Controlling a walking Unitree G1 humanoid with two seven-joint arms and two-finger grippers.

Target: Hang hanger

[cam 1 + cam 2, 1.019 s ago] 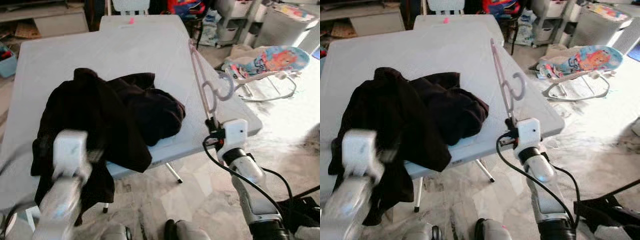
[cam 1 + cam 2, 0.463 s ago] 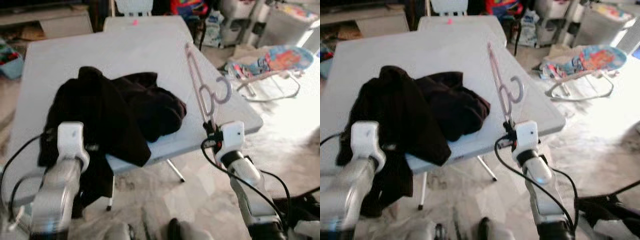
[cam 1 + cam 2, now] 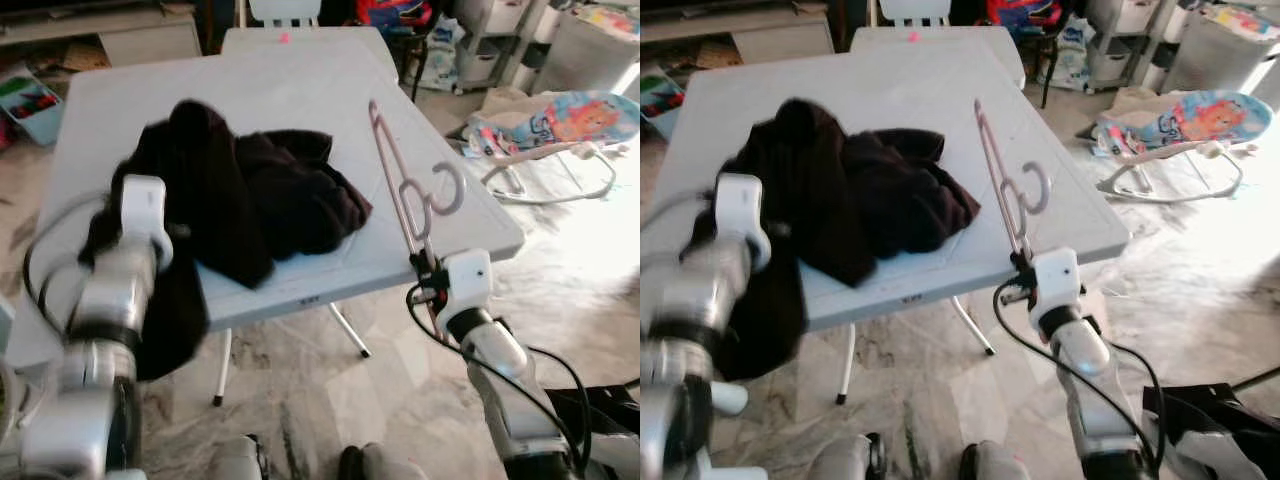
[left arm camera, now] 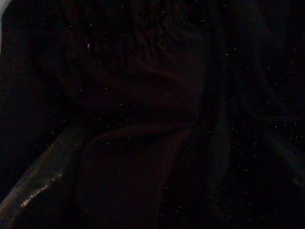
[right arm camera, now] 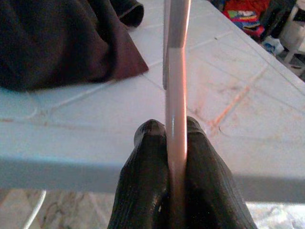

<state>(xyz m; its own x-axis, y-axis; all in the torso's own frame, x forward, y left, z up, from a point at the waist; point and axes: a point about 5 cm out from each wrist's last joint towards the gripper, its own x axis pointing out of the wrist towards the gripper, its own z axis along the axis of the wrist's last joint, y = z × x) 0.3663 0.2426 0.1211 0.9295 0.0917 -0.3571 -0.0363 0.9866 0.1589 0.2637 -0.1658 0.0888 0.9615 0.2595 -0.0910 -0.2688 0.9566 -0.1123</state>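
A pale pink hanger (image 3: 400,185) stands nearly upright over the front right corner of the white folding table (image 3: 300,90), its hook curling to the right. My right gripper (image 3: 425,270) is shut on the hanger's lower end, and the right wrist view shows the bar pinched between both black fingers (image 5: 143,157). A dark brown garment (image 3: 280,195) lies bunched on the table, its left part drooping over the edge. My left arm's white wrist (image 3: 143,205) presses into that left side, with the gripper buried in the cloth. Dark fabric (image 4: 152,114) is what the left wrist view shows.
A baby bouncer (image 3: 560,125) sits on the marble floor to the right. A second small table (image 3: 300,40) and a white chair (image 3: 280,10) stand beyond the far edge. A blue bin (image 3: 30,100) is at far left. A table leg (image 3: 345,335) slants down under the front edge.
My left arm has come down against the garment's left side. The right gripper still holds the hanger in much the same pose. The camera has shifted.
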